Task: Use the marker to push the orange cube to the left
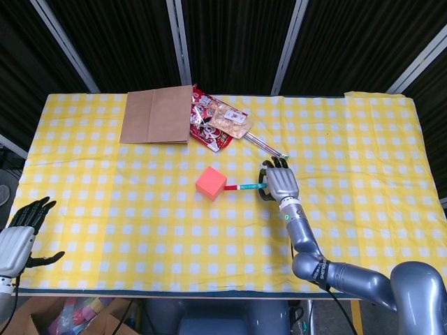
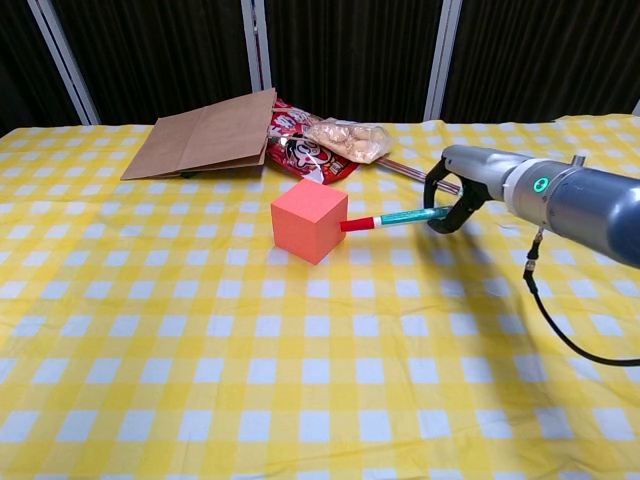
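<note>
The orange cube (image 1: 211, 183) (image 2: 309, 219) sits near the middle of the yellow checked table, turned a little so a corner faces the front. A teal marker (image 1: 248, 186) (image 2: 398, 217) with a red cap points left, its red tip touching the cube's right side. My right hand (image 1: 279, 181) (image 2: 452, 196) grips the marker's rear end, just right of the cube. My left hand (image 1: 19, 234) hangs off the table's front left corner, fingers apart and holding nothing; the chest view does not show it.
A flat brown paper bag (image 1: 158, 114) (image 2: 208, 135) lies at the back left. Beside it lie a red snack packet (image 1: 207, 125) (image 2: 301, 150), a clear bag of snacks (image 1: 230, 118) (image 2: 348, 138) and a thin rod (image 1: 267, 146). Dark curtains hang behind the table.
</note>
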{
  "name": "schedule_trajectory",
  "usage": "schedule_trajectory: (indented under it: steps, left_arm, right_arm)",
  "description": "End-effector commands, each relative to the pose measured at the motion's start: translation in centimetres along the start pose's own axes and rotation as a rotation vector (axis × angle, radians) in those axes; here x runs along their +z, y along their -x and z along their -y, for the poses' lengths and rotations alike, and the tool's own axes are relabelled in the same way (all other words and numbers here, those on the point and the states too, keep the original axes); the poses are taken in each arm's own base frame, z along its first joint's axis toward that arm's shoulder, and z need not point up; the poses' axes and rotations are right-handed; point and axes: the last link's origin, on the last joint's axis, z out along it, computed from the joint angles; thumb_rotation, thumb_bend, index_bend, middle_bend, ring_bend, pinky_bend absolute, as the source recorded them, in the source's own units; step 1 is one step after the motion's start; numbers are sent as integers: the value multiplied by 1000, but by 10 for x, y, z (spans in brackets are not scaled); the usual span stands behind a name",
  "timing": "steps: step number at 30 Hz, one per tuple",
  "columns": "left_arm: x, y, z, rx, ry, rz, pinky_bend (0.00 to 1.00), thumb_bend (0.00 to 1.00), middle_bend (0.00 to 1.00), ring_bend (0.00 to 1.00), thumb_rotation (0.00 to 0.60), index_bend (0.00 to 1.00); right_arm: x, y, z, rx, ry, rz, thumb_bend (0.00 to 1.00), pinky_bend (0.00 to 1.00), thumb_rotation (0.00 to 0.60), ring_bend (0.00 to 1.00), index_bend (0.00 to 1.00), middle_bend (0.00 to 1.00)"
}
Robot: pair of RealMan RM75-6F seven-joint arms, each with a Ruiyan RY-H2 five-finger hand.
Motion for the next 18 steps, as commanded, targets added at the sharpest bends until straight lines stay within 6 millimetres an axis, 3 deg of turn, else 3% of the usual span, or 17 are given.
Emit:
schedule_trajectory:
  steps: [1,11,18]
  left_arm:
    - [0,0,0,-1,1,1,49,0,0,0,600,0]
    - [0,0,0,-4,3,4,49,0,0,0,600,0]
    - [0,1,0,-1,1,10,49,0,0,0,600,0]
  right_arm:
    - [0,1,-7,-10,39,-3,484,0,600,0,647,202]
    - [8,-6,-34,-21,134,-28,483,0,600,0,648,202]
    - [14,-16,-40,-9,135,-50,484,0,600,0,648,202]
